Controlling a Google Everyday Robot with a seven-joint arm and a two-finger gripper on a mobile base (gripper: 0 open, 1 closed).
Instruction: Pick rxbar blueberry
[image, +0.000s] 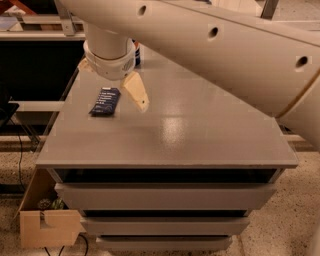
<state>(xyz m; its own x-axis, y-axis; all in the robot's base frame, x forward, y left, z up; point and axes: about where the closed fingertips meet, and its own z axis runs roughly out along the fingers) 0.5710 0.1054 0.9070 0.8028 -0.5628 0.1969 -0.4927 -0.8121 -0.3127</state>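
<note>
Camera view: end effector (113, 85) spread, empty, above rxbar blueberry (105, 101) on grey table (200, 137).

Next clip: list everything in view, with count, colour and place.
rxbar blueberry: one, dark navy with white text, flat on the table's left side.
blue can: one, blue, back of the table, mostly hidden behind the wrist.
table: one, grey, centre, drawers beneath.
cardboard box: one, brown, floor at lower left.
arm: one, white, crossing the top from the right.
claw: one, tan fingers, open, beside the bar's far right corner.
</note>
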